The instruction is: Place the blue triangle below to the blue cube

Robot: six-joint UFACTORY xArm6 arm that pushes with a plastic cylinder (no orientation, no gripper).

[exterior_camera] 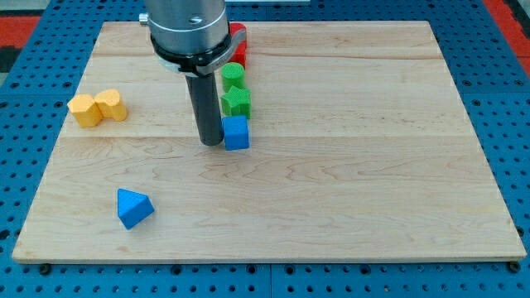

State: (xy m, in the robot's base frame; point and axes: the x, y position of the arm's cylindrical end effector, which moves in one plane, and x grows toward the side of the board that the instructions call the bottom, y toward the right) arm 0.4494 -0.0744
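Note:
The blue cube (237, 132) sits near the board's middle, a little left of centre. The blue triangle (133, 207) lies far down at the view's lower left, well apart from the cube. My tip (210, 144) rests on the board just left of the blue cube, touching or nearly touching its left side. The rod rises from there to the arm's grey body at the view's top.
Two green blocks (235, 91) stand in a column just above the blue cube, with red blocks (238, 45) above them, partly hidden by the arm. Two yellow blocks (98, 108) sit at the view's left. The wooden board (373, 165) lies on a blue pegboard.

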